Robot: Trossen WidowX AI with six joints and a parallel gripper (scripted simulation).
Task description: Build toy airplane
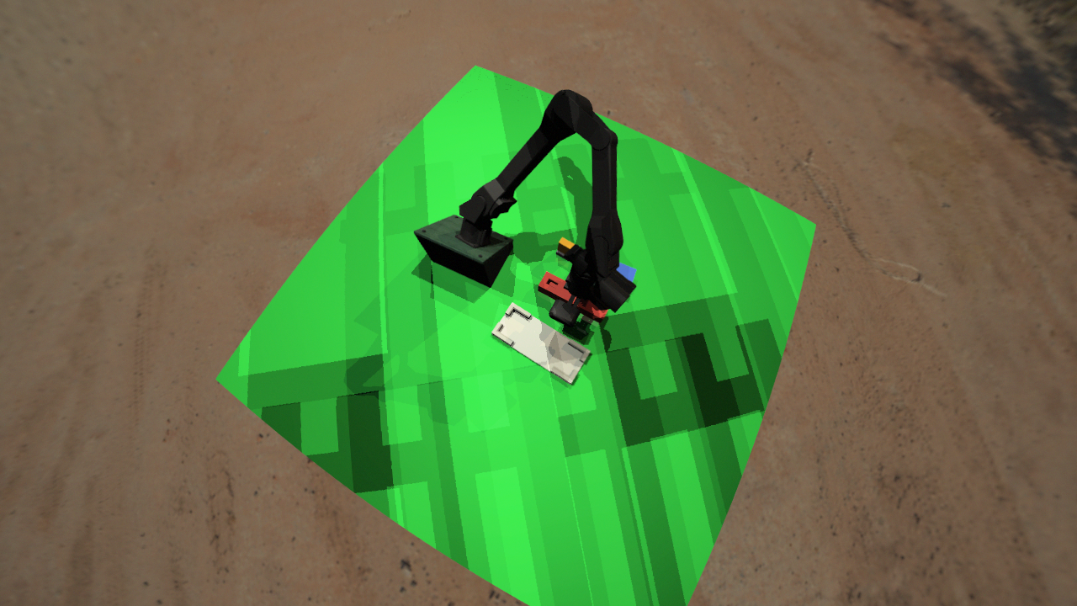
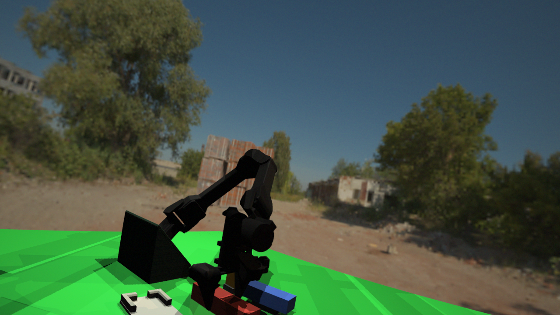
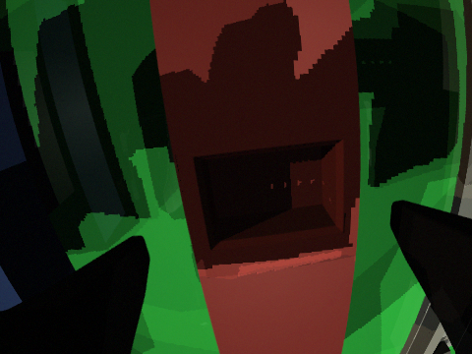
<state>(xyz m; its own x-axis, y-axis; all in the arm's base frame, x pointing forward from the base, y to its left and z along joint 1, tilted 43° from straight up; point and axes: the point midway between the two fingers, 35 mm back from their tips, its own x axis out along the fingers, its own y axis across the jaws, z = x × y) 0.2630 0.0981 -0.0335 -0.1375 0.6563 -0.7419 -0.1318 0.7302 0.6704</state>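
the end effector is spread almost as wide as it goes and has hold of nothing. in the wrist view its two fingers stand either side of the red fuselage, with a gap of green showing on both sides.

the fuselage lies on the green worktop, beside the pale cradle and apart from it, so it has yet to be seated. the blue wing lies on the fuselage's other side, and the yellow tail fin stands close by; neither is fitted.

as for handling, the fuselage looks like a stiff, fairly light block, unlikely to bend or bruise. its sides seem smooth and flat, so a square grip across the narrow width should suit; a skewed one might let it twist or slide. the large socket shows between the fingers, near mid-grip, and the walls there are probably the thinnest part, though still firm enough to squeeze. taking it low on both flanks, near its balance, should keep it level for the cradle and leave the sockets open above.
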